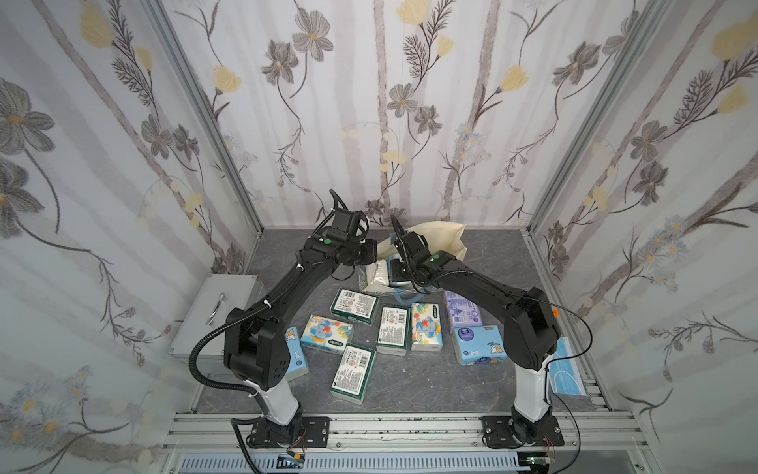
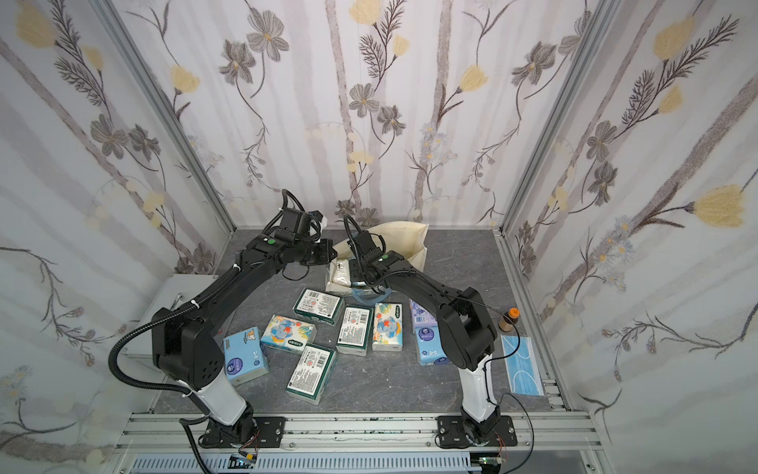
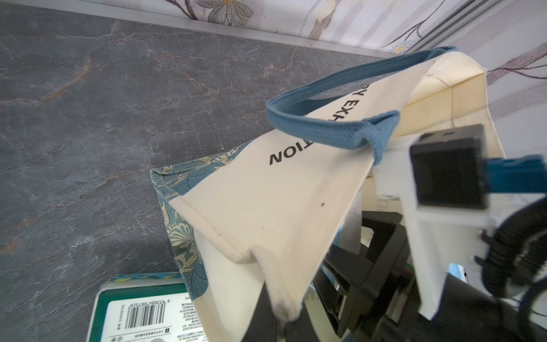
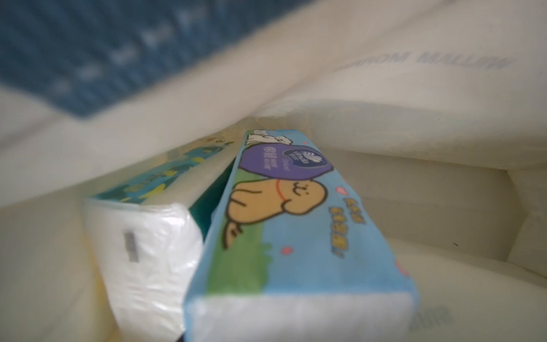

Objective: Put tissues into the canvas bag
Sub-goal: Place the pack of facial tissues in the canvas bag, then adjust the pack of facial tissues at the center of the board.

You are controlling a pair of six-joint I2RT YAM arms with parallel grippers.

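The cream canvas bag (image 1: 437,242) (image 2: 406,242) stands upright at the back of the table, mouth facing up. My left gripper (image 1: 370,255) (image 3: 284,322) pinches a corner of its upper rim (image 3: 266,225) and holds it lifted. My right gripper (image 1: 396,273) reaches into the mouth, its fingers hidden. In the right wrist view a light blue tissue pack (image 4: 296,237) fills the space at the jaws, beside a white pack (image 4: 142,237) inside the bag. Several more packs lie in front: green (image 1: 355,305), elephant (image 1: 327,334), lavender (image 1: 461,314), light blue (image 1: 478,344).
A silver metal case (image 1: 217,316) sits at the left edge behind the left arm. A flat blue mask packet (image 1: 566,373) lies at the right edge, with a small orange-capped bottle (image 2: 510,320) behind it. Papered walls enclose three sides.
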